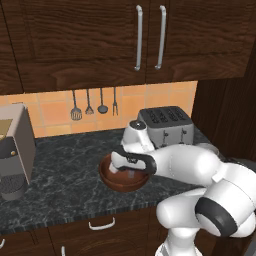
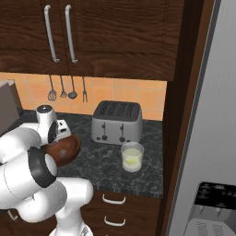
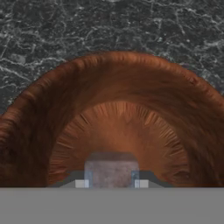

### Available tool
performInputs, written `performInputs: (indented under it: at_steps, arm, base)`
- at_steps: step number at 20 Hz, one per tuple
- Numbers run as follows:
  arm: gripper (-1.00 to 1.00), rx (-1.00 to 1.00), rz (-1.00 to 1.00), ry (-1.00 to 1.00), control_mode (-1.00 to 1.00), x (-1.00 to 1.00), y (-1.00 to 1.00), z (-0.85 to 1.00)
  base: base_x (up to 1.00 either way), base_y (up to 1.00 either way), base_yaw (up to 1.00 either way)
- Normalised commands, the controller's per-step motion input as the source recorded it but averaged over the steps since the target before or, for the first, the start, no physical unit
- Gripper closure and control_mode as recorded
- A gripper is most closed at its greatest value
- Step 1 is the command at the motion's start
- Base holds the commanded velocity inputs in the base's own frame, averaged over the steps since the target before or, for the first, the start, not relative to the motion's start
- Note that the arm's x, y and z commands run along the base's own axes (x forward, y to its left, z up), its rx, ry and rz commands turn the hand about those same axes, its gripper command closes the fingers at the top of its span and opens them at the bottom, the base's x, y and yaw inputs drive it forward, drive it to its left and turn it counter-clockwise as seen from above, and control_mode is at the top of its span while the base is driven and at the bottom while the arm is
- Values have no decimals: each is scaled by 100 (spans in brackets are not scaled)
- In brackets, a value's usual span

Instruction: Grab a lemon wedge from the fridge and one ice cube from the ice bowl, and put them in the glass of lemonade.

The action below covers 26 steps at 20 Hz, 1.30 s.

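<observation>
The reddish-brown ice bowl (image 1: 122, 181) (image 2: 64, 150) (image 3: 131, 100) sits on the dark counter, in front of the toaster. My gripper (image 1: 131, 173) (image 3: 111, 183) reaches down into the bowl. In the hand view its two fingertips (image 3: 87, 179) press on both sides of a pale grey ice cube (image 3: 111, 169) at the bowl's bottom. The glass of lemonade (image 2: 132, 156) stands to the right of the bowl, near the counter's front edge. A yellow-green patch shows low in its liquid; I cannot tell whether it is the lemon wedge. The grey fridge (image 2: 207, 138) rises at the far right.
A steel toaster (image 1: 166, 126) (image 2: 116, 122) stands at the back against the tiled wall. A coffee machine (image 1: 12, 150) occupies the counter's left end. Utensils (image 1: 89, 105) hang on the wall under dark upper cabinets. A dark wooden panel (image 2: 177, 115) separates the counter from the fridge.
</observation>
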Motion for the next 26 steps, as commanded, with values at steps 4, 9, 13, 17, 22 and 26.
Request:
performInputs:
  at_steps: [4, 9, 13, 17, 22, 26]
  arm:
    - [100, 6, 0, -6, -100, -14, -31, 4]
    - [100, 1, -13, -18, -100, -51, -77, 80]
    - [100, -2, -30, -4, -100, -26, -94, 100]
    - [100, -6, -44, 10, -100, -1, -98, 89]
    - [100, -3, -51, 11, -100, 0, -100, 66]
    - [100, -1, -42, 11, -100, 4, -97, 46]
  base:
    - [0, 0, 0]
    - [0, 0, 0]
    - [0, 0, 0]
    - [0, 0, 0]
    - [0, 0, 0]
    - [0, 0, 0]
